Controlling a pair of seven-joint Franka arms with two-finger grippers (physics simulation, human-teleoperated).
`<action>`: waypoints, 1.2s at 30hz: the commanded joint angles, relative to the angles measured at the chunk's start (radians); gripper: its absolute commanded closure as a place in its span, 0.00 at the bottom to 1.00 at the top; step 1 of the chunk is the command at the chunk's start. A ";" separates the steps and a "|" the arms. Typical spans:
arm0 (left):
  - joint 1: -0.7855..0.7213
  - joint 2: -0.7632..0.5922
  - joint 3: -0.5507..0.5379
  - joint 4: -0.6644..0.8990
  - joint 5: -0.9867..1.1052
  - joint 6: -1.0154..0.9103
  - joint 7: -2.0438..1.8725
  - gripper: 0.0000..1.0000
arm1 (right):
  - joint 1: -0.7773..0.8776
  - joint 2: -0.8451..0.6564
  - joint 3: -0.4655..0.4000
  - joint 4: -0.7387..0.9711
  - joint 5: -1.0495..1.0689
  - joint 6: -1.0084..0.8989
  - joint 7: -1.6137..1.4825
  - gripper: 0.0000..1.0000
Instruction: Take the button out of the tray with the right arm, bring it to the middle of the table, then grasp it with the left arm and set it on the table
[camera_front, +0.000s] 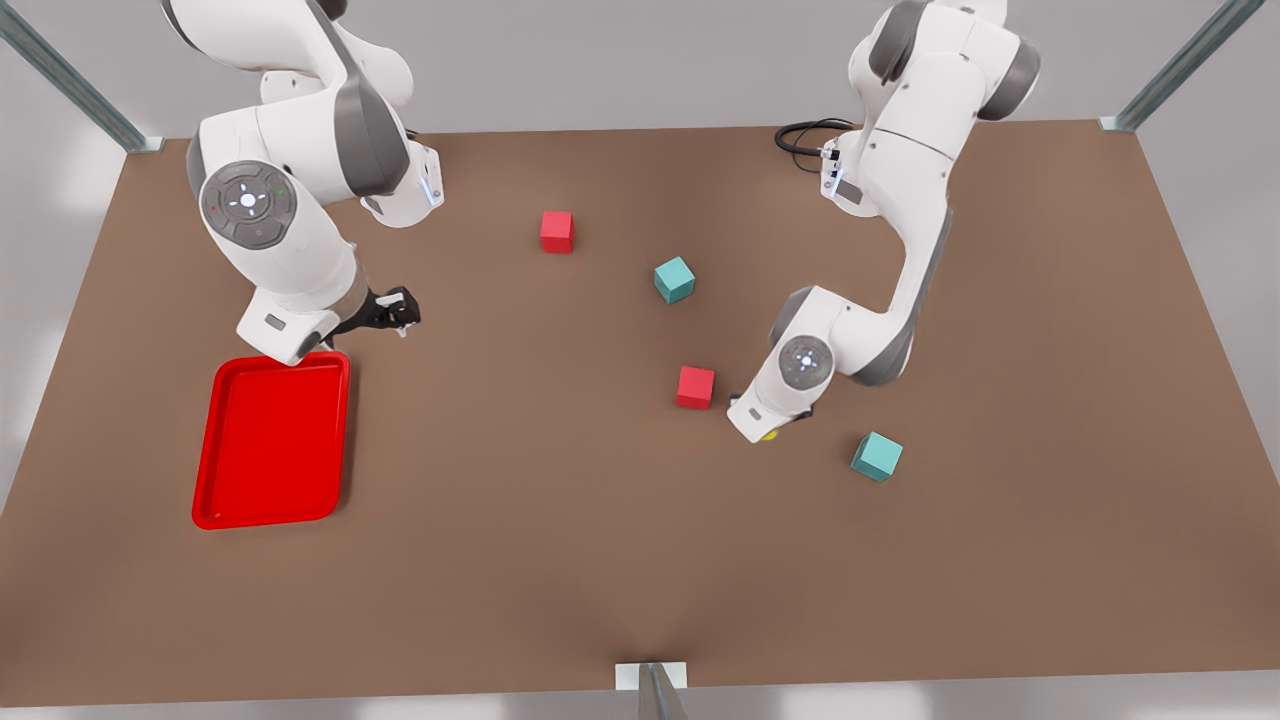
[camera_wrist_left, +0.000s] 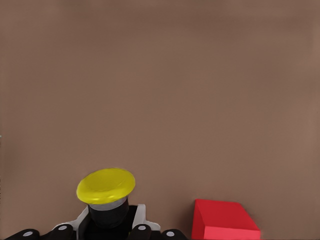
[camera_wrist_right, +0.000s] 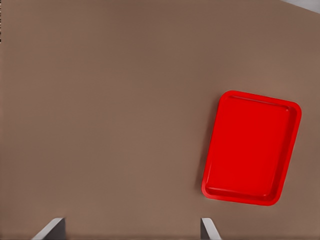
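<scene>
Item: button (camera_wrist_left: 106, 186), yellow domed cap on a dark stem, seated between the fingers of the left gripper (camera_wrist_left: 107, 227); in the front view a sliver of yellow (camera_front: 769, 435) shows under that arm's wrist, low over the desk (camera_front: 520, 560), toward the middle of the desk's near half and somewhat to the front view's right. Left gripper state: clamped on the button's dark stem, cap free. Whether the button's base touches the desk cannot be told. Nearest neighbour: a red cube (camera_front: 695, 387), just beside the gripper on the front view's left; a teal cube (camera_front: 877, 456) lies near on the other side. A second red cube (camera_front: 557, 231) and a second teal cube (camera_front: 674, 279) lie farther toward the far edge. Tray (camera_front: 272, 438): red, nothing in it, near the desk's edge at the front view's left. Right gripper (camera_front: 398, 309): waiting above the desk by the tray's far end; its wrist view shows two finger tips (camera_wrist_right: 50, 231) set well apart, nothing between them. Step in hand, as judged: setting the button down. Handling note: lower straight until the base bears on bare desk, part the fingers only then, lift vertically; keep clear of the adjacent red cube, since a sideways drift could nudge it or tip the button.
</scene>
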 joint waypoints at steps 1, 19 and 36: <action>-0.013 0.056 0.000 0.133 0.067 -0.261 -0.969 0.58 | 0.001 -0.001 0.000 0.000 0.001 -0.001 -0.005 0.00; -0.154 0.418 -0.003 0.460 0.956 -0.480 -1.859 0.58 | -0.014 -0.002 -0.004 0.000 -0.006 -0.003 -0.011 0.00; -0.168 0.542 0.015 0.458 1.183 -0.437 -1.894 0.58 | -0.023 -0.002 -0.007 0.000 -0.005 -0.004 -0.013 0.00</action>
